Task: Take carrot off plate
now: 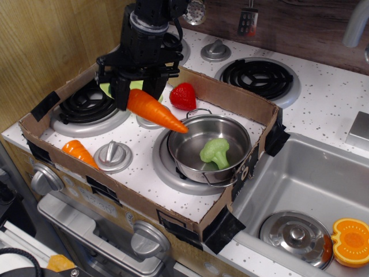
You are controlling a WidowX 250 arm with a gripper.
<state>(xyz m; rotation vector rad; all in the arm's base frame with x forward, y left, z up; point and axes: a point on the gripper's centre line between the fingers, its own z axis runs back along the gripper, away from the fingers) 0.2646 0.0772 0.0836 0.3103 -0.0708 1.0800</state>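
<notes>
- The black claw (137, 92) is clamped on the thick end of the carrot (157, 111), its fingers closed against both sides.
- The carrot hangs in the air, tilted, with its pointed tip down and to the right, over the left rim of the steel pot (209, 148).
- No part of the carrot touches the plate (107, 88); the carrot is lifted clear of it.
- Only slivers of the pale green plate show behind and to the left of the claw, beside the black burner grate (86, 104) at the back left of the cardboard tray (190, 212).
- A green broccoli (215, 152) lies inside the pot.
- A red strawberry (183, 96) sits just right of the claw, near the tray's back wall.
- A shorter ridged orange carrot (79, 153) lies at the tray's front left, close to a round silver knob (113, 156).
- The tray rests on the speckled white desk (328, 98), which carries a second burner (256, 77) behind it.
- To the right, a sink (300, 179) holds a silver lid (295, 234) and an orange pumpkin half (350, 241).
</notes>
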